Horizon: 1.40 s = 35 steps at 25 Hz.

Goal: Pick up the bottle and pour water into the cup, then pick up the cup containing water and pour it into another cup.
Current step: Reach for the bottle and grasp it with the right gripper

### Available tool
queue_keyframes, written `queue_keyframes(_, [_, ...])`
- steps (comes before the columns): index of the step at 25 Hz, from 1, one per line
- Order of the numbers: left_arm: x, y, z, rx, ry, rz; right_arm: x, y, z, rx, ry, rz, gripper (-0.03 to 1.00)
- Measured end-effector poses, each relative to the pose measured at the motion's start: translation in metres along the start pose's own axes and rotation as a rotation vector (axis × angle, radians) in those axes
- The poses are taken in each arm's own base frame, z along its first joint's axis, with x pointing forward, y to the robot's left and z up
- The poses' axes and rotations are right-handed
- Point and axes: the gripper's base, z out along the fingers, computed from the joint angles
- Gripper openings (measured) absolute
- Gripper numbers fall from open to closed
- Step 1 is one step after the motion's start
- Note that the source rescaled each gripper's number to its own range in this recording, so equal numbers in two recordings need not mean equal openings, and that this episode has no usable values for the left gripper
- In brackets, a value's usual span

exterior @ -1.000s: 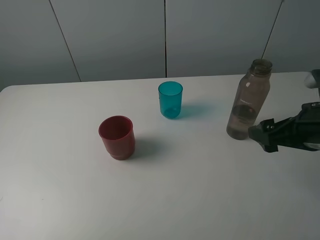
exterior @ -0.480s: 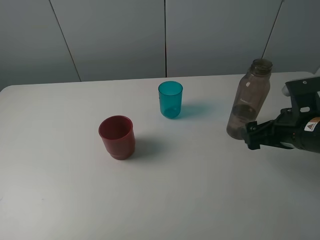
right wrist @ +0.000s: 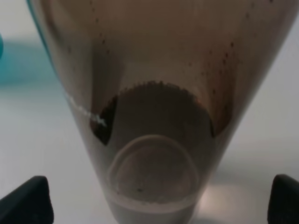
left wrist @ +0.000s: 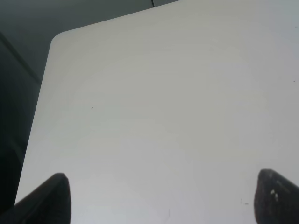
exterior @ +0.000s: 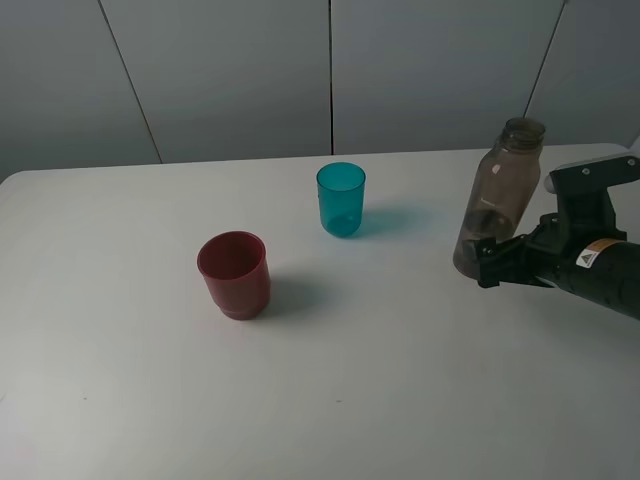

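Observation:
The smoky grey-brown bottle (exterior: 500, 190) stands upright at the right of the white table (exterior: 400, 380), with a little water in its bottom. My right gripper (exterior: 483, 262) is open at the bottle's lower part. In the right wrist view the bottle (right wrist: 149, 93) fills the frame between the two wide-apart fingertips (right wrist: 25, 200), which do not touch it. The teal cup (exterior: 341, 199) stands at the middle back. The dark red cup (exterior: 234, 274) stands left of centre. My left gripper (left wrist: 161, 198) is open over bare table and does not show in the high view.
The table's corner and left edge (left wrist: 49, 70) show in the left wrist view, with dark floor beyond. A grey panelled wall (exterior: 330, 70) runs behind the table. The teal cup shows as a blur at the edge of the right wrist view (right wrist: 14, 60).
My right gripper has moved left along the table up to the bottle, so its fingers now straddle the bottle's lower part. The bottle and both cups have not moved.

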Motion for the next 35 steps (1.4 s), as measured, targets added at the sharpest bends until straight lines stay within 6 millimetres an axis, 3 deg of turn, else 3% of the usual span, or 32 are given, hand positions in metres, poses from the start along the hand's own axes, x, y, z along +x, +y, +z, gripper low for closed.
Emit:
queue_keyframes(27, [0.000, 0.000, 0.000, 0.000, 0.000, 0.002, 0.008, 0.001, 0.024, -0.002, -0.160, 0.058, 1.00])
queue_keyframes(35, [0.000, 0.000, 0.000, 0.000, 0.000, 0.002, 0.001, 0.001, 0.032, 0.000, -0.212, 0.059, 1.00])
